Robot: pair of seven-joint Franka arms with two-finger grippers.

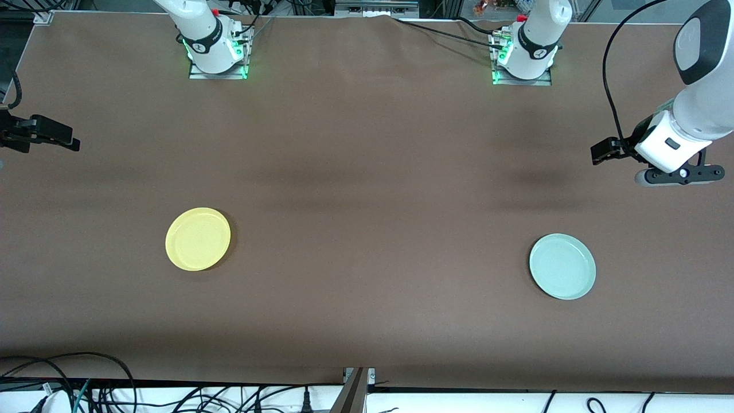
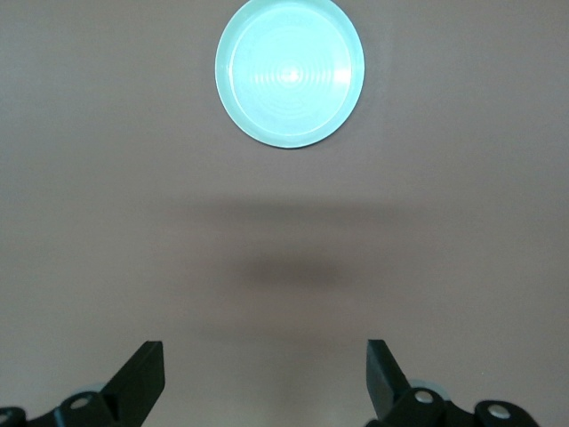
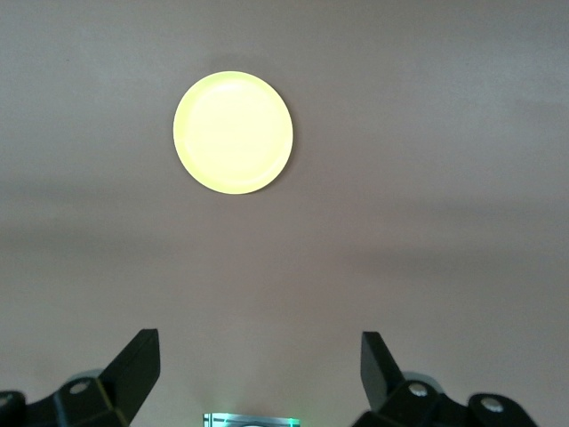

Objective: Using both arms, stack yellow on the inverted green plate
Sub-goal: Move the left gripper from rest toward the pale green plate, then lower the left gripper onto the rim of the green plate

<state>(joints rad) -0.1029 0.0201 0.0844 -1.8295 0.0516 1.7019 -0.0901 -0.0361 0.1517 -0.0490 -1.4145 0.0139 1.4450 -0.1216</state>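
Even, soft overhead light covered the brown desk, with broad blurry shadow bands and two darker smudges crossing its middle and green glow at the arm bases. In the wrist views the yellow plate was washed out almost to white and the green plate showed a bright glare at its centre. The corners there dimmed, and the end effector fingers were dark and slightly soft.

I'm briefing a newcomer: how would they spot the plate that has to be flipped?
On the brown table, look toward the left arm's end. The round, shallow, pale mint-green plate lies there rim up, alone; the only other plate is bright yellow.
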